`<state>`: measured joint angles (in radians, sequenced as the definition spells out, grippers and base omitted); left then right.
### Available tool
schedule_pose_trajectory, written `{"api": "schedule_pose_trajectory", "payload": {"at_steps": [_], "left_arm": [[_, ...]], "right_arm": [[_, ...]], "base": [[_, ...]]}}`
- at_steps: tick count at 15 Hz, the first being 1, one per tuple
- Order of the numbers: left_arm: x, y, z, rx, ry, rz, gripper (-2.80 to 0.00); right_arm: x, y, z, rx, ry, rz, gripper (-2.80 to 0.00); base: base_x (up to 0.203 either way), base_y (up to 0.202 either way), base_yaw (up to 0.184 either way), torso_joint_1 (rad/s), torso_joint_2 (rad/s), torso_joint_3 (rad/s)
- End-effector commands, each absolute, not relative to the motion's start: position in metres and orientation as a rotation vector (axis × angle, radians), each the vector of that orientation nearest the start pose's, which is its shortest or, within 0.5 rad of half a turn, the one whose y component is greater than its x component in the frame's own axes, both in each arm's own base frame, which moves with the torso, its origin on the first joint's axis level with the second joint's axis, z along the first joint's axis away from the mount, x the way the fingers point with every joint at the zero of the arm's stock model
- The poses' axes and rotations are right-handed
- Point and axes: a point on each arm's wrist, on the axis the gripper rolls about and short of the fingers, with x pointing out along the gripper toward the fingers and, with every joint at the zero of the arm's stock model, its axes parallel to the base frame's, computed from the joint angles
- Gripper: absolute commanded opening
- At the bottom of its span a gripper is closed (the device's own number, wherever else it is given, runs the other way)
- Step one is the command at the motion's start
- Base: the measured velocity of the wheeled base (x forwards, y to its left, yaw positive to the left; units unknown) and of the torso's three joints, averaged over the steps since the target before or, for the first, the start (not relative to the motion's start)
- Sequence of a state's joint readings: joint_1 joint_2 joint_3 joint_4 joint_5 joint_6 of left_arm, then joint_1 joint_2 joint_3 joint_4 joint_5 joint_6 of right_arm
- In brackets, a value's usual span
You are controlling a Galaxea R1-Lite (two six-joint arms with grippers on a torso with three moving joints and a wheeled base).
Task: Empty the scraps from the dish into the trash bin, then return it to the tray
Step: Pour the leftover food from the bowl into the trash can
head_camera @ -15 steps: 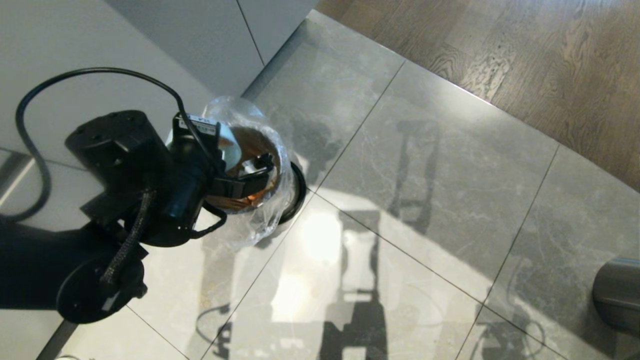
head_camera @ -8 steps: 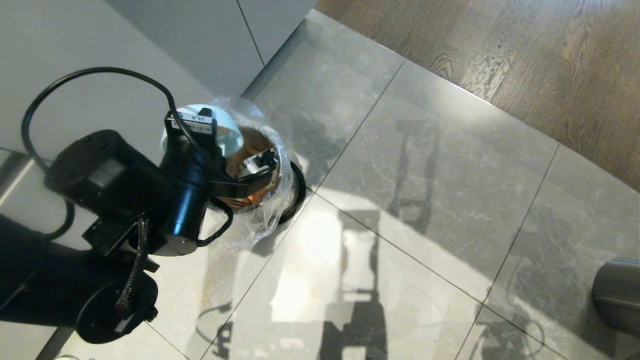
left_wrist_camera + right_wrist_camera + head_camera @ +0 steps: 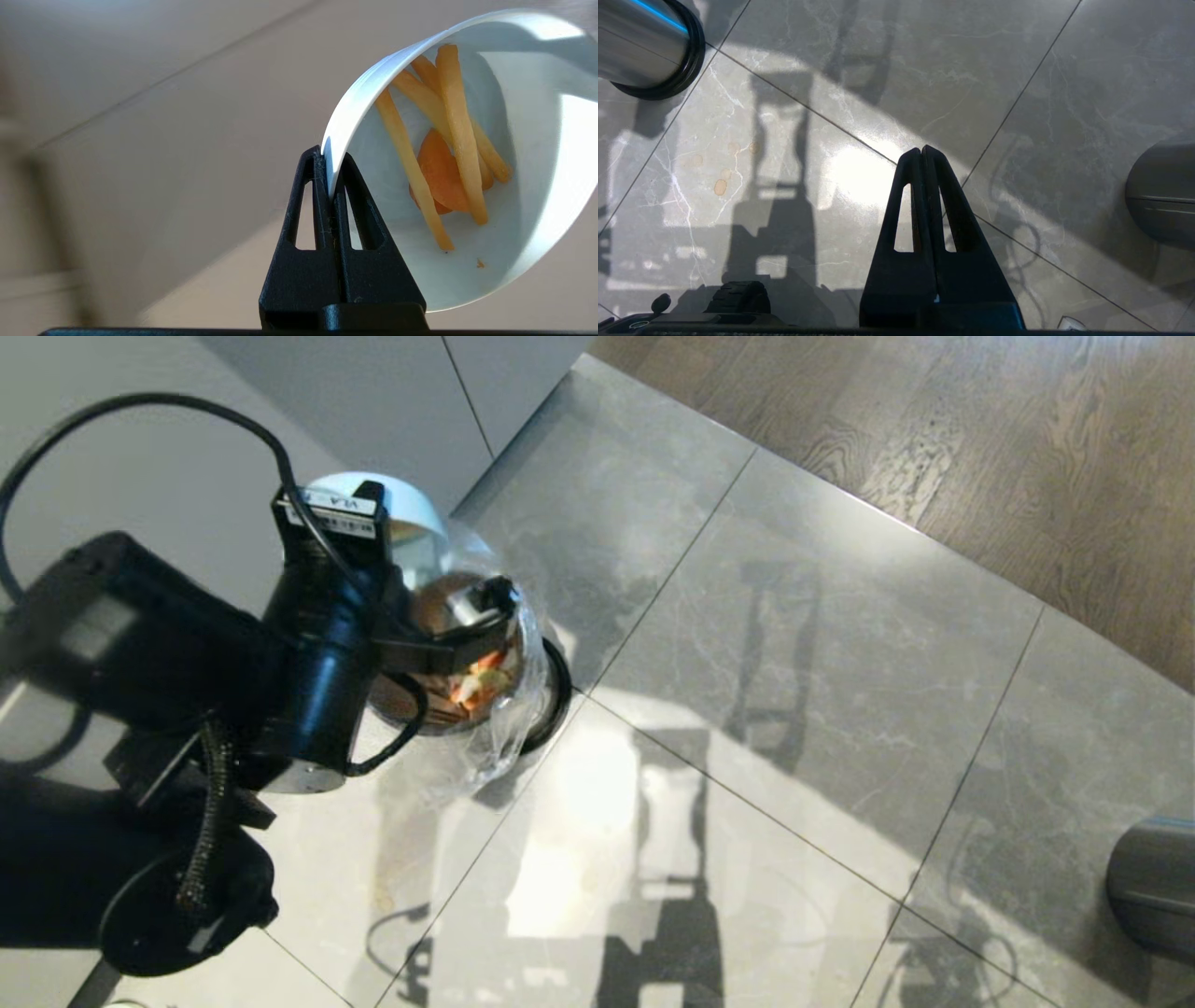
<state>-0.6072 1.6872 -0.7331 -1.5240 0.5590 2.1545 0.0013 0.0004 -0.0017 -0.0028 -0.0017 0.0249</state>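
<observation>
My left gripper (image 3: pixel 332 161) is shut on the rim of the dish (image 3: pixel 537 186), a white-inside bowl tipped on its side. The scraps (image 3: pixel 460 140), thin yellow sticks and an orange piece, lie against its inner wall. In the head view the dish (image 3: pixel 411 509) shows pale blue-white above my left arm (image 3: pixel 317 644), at the wall-side edge of the trash bin (image 3: pixel 523 709), a steel cylinder in a clear bag on a black ring. Orange and yellow bits show inside the bin. My right gripper (image 3: pixel 923 149) is shut on nothing, over the floor. The tray is out of view.
The trash bin (image 3: pixel 640 46) stands on grey marble tiles by a pale wall (image 3: pixel 355 401). A grey rounded object (image 3: pixel 1153 887) sits at the right on the floor. Wood flooring (image 3: pixel 980 439) begins beyond the tiles.
My left wrist has turned and the dish has swung from over the bin's mouth up toward the wall. The bin's inside now shows more. The right arm has kept still.
</observation>
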Motion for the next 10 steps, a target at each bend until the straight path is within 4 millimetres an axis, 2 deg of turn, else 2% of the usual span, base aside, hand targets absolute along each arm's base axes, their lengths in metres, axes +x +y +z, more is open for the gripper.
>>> {"api": "schedule_pose_trajectory", "payload": {"at_steps": [1,5,10], "left_arm": [[0.217,-0.150,0.271,1.772,-0.392,0.514,-2.80],[0.202,-0.157,0.274,1.904,-0.422,0.525,-2.80],[0.194,-0.152,0.277,1.960,-0.417,0.554,-2.80]], "right_arm": [[-0.023,0.000,0.076,0.025,-0.004,0.000,-2.80],[-0.023,0.000,0.076,0.025,-0.004,0.000,-2.80],[-0.023,0.000,0.076,0.025,-0.004,0.000,-2.80]], "base": [[0.000,0.000,0.000,0.000,0.00,0.000],[0.000,0.000,0.000,0.000,0.00,0.000],[0.000,0.000,0.000,0.000,0.00,0.000]]}}
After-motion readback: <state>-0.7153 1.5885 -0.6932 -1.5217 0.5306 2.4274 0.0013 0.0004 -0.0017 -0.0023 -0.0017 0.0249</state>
